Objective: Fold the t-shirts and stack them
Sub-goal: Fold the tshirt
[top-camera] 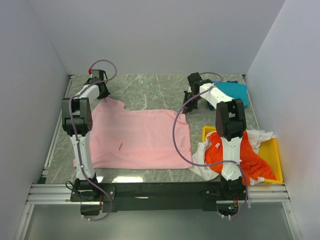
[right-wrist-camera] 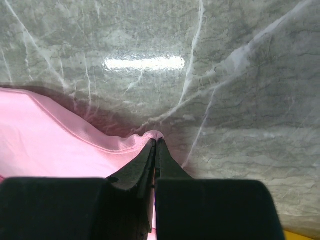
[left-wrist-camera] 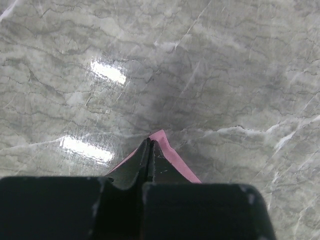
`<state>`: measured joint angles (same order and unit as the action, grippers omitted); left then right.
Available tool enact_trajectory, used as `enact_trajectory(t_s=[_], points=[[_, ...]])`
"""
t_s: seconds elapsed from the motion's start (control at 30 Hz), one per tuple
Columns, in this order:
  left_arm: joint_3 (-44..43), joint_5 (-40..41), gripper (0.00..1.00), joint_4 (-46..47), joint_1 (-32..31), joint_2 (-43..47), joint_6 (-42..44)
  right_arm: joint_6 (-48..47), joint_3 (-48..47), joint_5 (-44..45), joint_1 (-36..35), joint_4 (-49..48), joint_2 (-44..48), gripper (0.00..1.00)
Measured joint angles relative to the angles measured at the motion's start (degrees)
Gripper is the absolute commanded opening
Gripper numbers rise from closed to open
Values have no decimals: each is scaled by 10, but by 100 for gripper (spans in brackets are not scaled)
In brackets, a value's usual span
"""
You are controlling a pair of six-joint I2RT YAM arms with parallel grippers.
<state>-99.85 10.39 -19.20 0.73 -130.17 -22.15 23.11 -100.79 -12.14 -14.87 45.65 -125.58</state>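
The light pink t-shirt point(top-camera: 140, 137) lay spread flat on the marble tabletop point(top-camera: 150, 90), left of centre. The left fingers point(left-wrist-camera: 146, 155) pinched its far left corner and the right fingers point(right-wrist-camera: 149, 155) its far right corner. Open marble ran beyond them to the back wall point(top-camera: 150, 35). The teal-blue t-shirt point(top-camera: 235, 91) sat folded far right. The orange-red t-shirt point(top-camera: 252, 162) and white t-shirt point(top-camera: 262, 136) were heaped in the yellow tray point(top-camera: 273, 150), spilling over its left rim.

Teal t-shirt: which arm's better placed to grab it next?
Right, likely: the teal t-shirt lies beside the right gripper; the left gripper, shut on the pink t-shirt, is across the table.
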Motion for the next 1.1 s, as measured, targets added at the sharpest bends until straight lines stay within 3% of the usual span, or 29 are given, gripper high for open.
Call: enact_trajectory(t_s=[0.47,0.9,1.1], points=[[-9,-7,0,-4,0,1,0,0,-43,8,0,6,1,0],[-140,-22,0,-17,2,-14,-2,1,-167,31,0,23,-60,0],[-130,-47,0,10,4,-13,1,4,-187,33,3,30,-73,0]])
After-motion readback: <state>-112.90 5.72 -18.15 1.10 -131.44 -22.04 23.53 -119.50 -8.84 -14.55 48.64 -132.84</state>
